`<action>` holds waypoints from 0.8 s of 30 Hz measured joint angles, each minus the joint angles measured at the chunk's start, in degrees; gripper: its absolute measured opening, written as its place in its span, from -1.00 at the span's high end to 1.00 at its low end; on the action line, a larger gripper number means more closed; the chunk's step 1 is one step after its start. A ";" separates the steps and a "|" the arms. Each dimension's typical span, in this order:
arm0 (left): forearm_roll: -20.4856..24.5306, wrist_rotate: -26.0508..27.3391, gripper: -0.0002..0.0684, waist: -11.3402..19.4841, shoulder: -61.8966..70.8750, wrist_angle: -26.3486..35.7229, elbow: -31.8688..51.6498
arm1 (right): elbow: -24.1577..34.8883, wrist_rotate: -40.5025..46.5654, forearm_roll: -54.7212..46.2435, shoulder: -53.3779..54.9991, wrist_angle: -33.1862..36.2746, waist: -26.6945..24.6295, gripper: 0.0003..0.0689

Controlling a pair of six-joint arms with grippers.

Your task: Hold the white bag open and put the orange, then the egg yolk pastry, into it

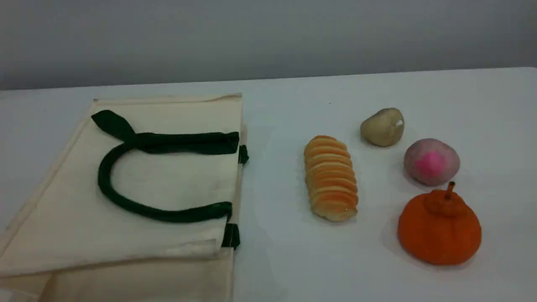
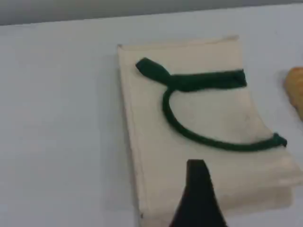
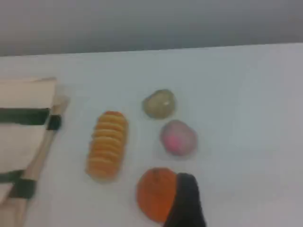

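Note:
The white bag (image 1: 176,180) lies flat and closed on the table's left side, its dark green handle (image 1: 102,176) looped over the top; its rim faces right. The orange (image 1: 438,230) sits near the front right, stem up. Farther back rests the egg yolk pastry (image 1: 382,127). No arm shows in the scene view. The left wrist view looks down on the bag (image 2: 203,118) from well above, with one dark fingertip (image 2: 196,189) over its near part. In the right wrist view one fingertip (image 3: 185,201) hangs above the orange (image 3: 154,194), apart from it. Neither gripper holds anything.
A ridged golden bread roll (image 1: 331,183) lies between the bag and the orange. A pinkish dome with a hot-pink centre (image 1: 431,161) sits between the pastry and the orange. The table's far edge meets a grey wall.

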 joint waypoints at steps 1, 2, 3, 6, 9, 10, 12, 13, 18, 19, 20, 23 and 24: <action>0.07 -0.39 -0.38 0.00 2.54 -1.37 -0.26 | 0.00 -0.91 1.54 2.05 -1.74 0.00 -0.49; 0.07 -0.76 -0.38 0.00 4.66 -2.43 -0.31 | 0.00 -1.98 2.73 4.18 -3.77 0.00 -0.49; 0.11 -1.18 -0.38 0.00 7.19 -3.58 -0.31 | 0.00 -3.01 3.61 6.41 -5.78 0.00 -0.49; 0.22 -1.48 -0.38 0.00 14.81 -7.01 -0.31 | 0.00 -5.51 5.95 13.19 -11.29 0.00 -0.49; 0.22 -1.96 -0.38 0.00 21.57 -9.95 -0.31 | 0.00 -8.47 9.00 20.52 -16.67 0.00 -0.49; 0.22 -2.63 -0.38 0.00 24.08 -11.11 -0.31 | 0.00 -9.55 10.07 23.15 -18.32 0.00 -0.49; 0.17 -3.72 -0.38 0.00 28.98 -13.66 -0.31 | 0.00 -11.15 13.32 27.96 -21.35 0.00 -0.49; 0.17 -4.47 -0.38 0.00 31.35 -15.05 -0.31 | 0.00 -12.37 14.65 30.50 -22.71 0.00 -0.49; 0.17 -6.37 -0.38 0.00 41.60 -21.67 -0.31 | 0.00 -19.75 23.23 41.77 -26.70 0.00 -0.49; 0.17 -6.37 -0.38 0.00 43.74 -22.76 -0.31 | 0.00 -21.58 25.27 43.54 -27.41 0.00 -0.49; 0.17 -6.32 -0.38 0.00 45.51 -24.16 -0.31 | 0.00 -23.27 27.00 45.58 -28.06 0.00 -0.49; 0.17 -6.27 -0.38 0.00 51.75 -28.06 -0.31 | 0.00 -28.06 33.44 50.74 -29.34 0.07 -0.49; 0.17 -6.27 -0.38 0.00 53.46 -29.36 -0.31 | 0.00 -29.87 35.26 52.36 -29.34 0.11 -0.49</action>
